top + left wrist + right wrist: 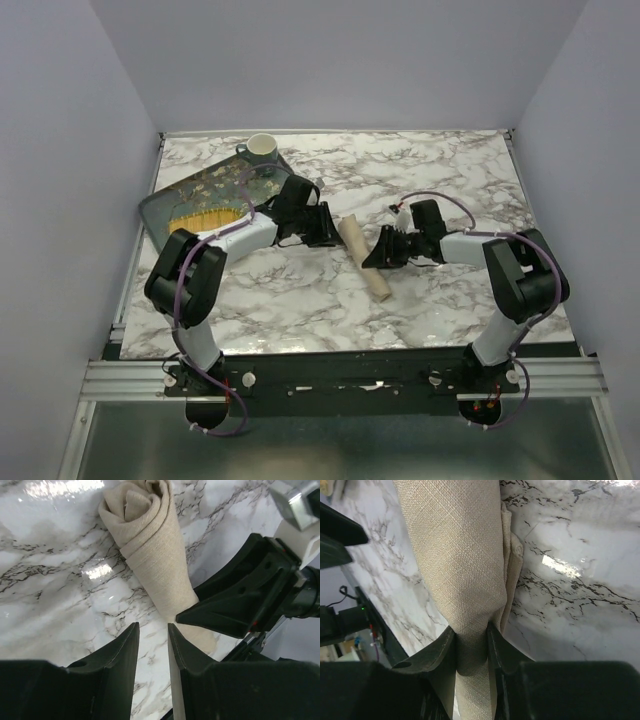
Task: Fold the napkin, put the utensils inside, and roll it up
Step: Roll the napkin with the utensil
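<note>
Nearest sits the rail carrying both arms. On the marble desk, far left, lies a floral tray with a cup at its far corner. Next, the left fingers stand slightly apart with nothing between them, just beside the far end of the napkin, seemingly not touching it. That napkin lies mid-desk, rolled into a slanted tube. Right fingers are clamped around its middle.
</note>
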### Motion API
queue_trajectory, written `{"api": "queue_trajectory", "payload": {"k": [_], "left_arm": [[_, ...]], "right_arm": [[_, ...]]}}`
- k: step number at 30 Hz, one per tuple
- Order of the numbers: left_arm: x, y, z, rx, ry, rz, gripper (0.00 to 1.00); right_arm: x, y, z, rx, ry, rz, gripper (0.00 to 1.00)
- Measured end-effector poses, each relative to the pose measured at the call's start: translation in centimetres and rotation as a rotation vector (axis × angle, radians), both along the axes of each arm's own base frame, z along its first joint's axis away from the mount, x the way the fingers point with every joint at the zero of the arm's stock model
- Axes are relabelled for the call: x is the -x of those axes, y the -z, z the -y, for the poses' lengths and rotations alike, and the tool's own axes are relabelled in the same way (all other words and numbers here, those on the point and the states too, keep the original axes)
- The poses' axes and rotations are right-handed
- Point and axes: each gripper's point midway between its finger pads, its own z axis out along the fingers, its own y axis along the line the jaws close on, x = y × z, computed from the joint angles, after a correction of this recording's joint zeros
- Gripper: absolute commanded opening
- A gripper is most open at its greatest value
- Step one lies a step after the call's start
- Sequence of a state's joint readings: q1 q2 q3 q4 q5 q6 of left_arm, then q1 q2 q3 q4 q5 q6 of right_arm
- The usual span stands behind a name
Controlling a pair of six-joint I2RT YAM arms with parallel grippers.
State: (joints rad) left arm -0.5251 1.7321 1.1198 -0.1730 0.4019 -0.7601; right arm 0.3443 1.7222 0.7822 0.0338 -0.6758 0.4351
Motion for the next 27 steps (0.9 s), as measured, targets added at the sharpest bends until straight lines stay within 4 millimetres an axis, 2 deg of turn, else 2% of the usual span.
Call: {"api": "queue_trajectory", "payload": {"k": [5, 13, 17, 22, 27], "left_arm": [[1.1, 3.1, 1.0, -0.038, 0.032, -0.062, 0.35], [1.2, 5.7, 1.3, -0.072, 0.029, -0.103, 0.33], [0.9, 6.3, 1.9, -0.081, 0.027, -0.108, 0.32], [0.4, 6.2, 2.7, -0.075, 0.035, -0.098, 0.31], [0.3, 6.2, 2.7, -0.078, 0.032, -0.094, 0.31]], "right_arm": [[-0.1, 0.1, 0.6, -0.064, 0.013, -0.033, 0.31], [-0.2, 0.4, 1.5, -0.109, 0.037, -0.083, 0.36], [-0.2, 0.5, 1.9, -0.113, 0.055, -0.097, 0.40], [-0.2, 0.6, 2.3, -0.115, 0.064, -0.105, 0.50], [-0.2, -0.1, 2.8, -0.071, 0.069, -0.100, 0.55]]}}
